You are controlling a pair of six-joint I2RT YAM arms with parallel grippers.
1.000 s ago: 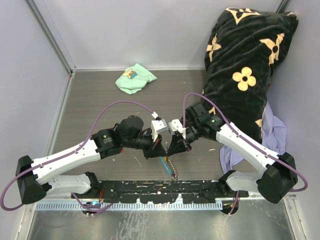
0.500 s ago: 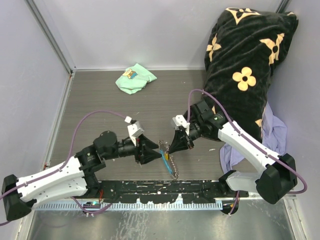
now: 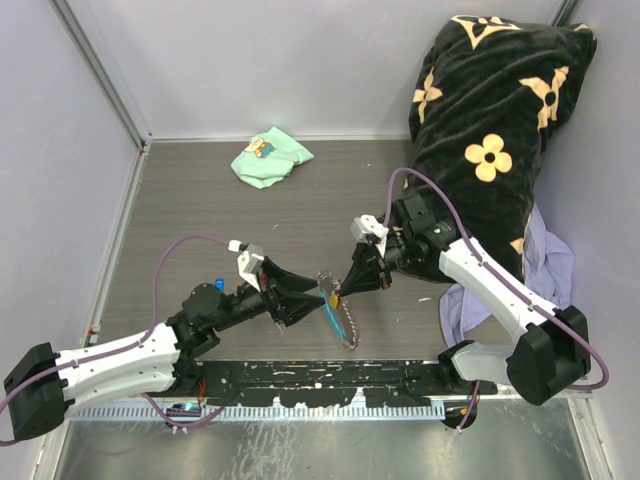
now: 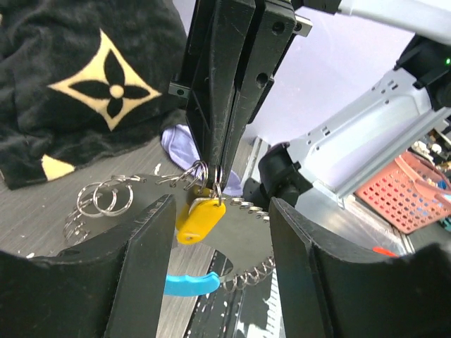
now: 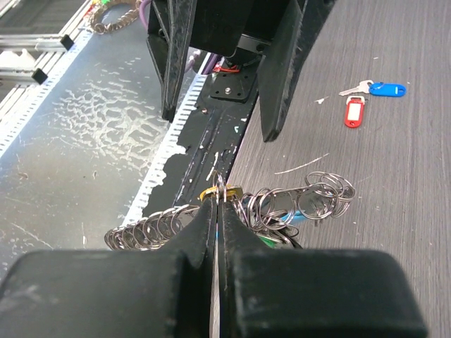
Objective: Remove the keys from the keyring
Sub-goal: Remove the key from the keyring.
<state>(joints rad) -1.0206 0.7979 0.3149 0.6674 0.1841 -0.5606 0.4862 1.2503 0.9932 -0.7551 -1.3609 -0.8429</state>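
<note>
My right gripper [image 3: 340,291] is shut on the silvery keyring [image 5: 221,189] and holds it well above the table. A yellow-tagged key [image 4: 199,220] hangs from that ring. The grey chain of links [image 5: 144,229] droops to both sides, with the sky-blue fob [image 3: 333,318] beneath. A green tag [image 5: 271,241] peeks out under the rings. My left gripper [image 3: 318,297] stands open, pointing at the ring from the left, its fingers [image 4: 144,260] on either side of the yellow tag without touching it. A red-tagged key [image 5: 354,111] and a blue-tagged key [image 5: 386,89] lie loose on the table.
A mint-green cloth [image 3: 270,157] lies at the back of the table. A black flowered cushion [image 3: 490,120] fills the right side, with a lilac cloth [image 3: 545,270] below it. Grey walls close in left and back. The black rail [image 3: 320,380] runs along the near edge.
My left gripper has opened but stayed by the ring. The right gripper has stayed shut and shifted slightly towards the back with the keyring.
</note>
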